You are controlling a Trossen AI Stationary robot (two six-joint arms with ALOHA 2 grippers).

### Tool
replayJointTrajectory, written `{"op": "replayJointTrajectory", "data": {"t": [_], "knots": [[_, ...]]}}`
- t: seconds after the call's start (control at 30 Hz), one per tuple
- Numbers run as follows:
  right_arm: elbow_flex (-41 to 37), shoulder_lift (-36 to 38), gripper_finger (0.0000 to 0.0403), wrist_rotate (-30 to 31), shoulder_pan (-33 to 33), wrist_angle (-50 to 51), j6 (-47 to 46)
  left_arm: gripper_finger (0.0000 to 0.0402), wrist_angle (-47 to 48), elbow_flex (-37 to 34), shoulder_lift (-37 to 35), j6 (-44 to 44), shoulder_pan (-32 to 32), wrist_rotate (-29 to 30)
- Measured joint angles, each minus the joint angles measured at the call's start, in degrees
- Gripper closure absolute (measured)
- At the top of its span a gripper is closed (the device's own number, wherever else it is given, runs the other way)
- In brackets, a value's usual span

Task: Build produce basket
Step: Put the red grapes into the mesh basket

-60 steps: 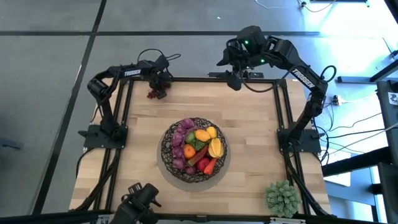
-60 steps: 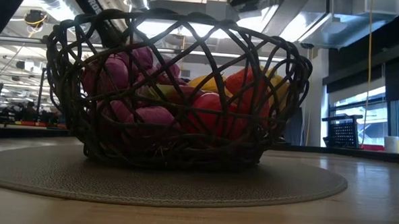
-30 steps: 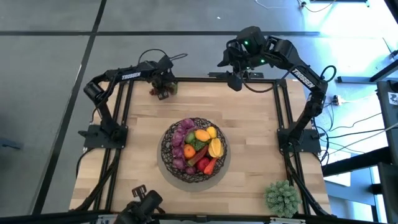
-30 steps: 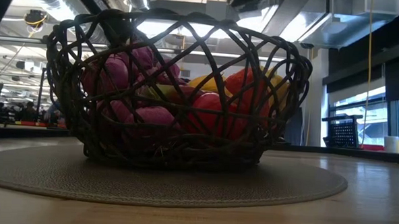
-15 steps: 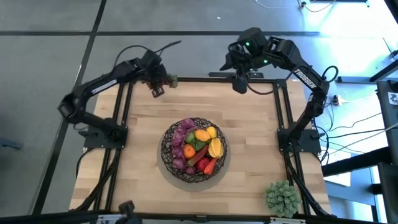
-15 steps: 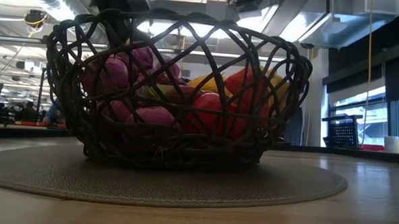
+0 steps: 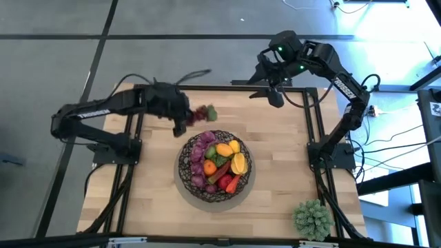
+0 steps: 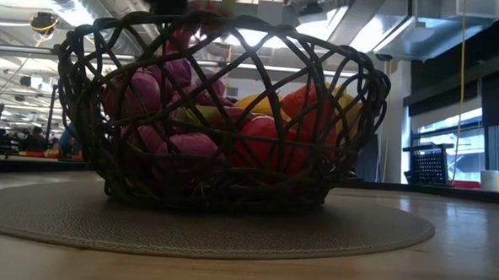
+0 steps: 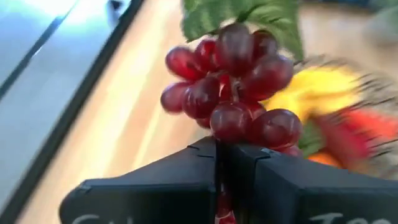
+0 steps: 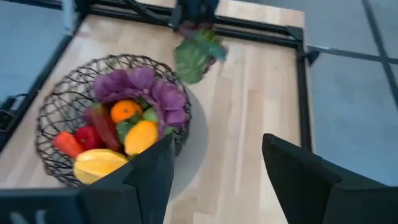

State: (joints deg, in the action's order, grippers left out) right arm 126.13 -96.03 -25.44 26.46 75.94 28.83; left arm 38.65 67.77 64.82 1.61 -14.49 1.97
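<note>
Dark red grapes (image 9: 233, 87) with green leaves (image 9: 245, 17). The dark woven basket (image 7: 187, 168) holds purple onions (image 7: 202, 146), an orange (image 7: 208, 167), yellow lemons (image 7: 238, 163) and red peppers (image 7: 230, 183). The table (image 7: 282, 165) is pale wood, the spiky plant (image 7: 313, 218) pale green.

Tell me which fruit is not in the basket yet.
The red grapes with green leaves: the left tool is shut on them, holding them in the air beside the basket rim. The purple onions already lie inside the basket.
</note>
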Motion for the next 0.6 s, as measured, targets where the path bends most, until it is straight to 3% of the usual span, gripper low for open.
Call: {"op": "replayJointTrajectory", "data": {"t": [0.17, 0.37, 0.6], "knots": [[0.0, 0.0, 0.0166, -3.1, 0.0, 0.6, 0.6, 0.0401, -6.9, 0.0, 0.2, 8.5, 11.1, -0.1], [0.0, 0.1, 0.0166, -8.3, 0.0, 3.9, 6.1, 0.0401, -16.0, 0.0, 5.5, 16.8, 21.7, 0.0], [0.0, 0.1, 0.0166, -8.3, 0.0, 6.4, 7.0, 0.0401, -21.5, 0.0, 12.2, 21.1, 28.4, -0.3]]}}
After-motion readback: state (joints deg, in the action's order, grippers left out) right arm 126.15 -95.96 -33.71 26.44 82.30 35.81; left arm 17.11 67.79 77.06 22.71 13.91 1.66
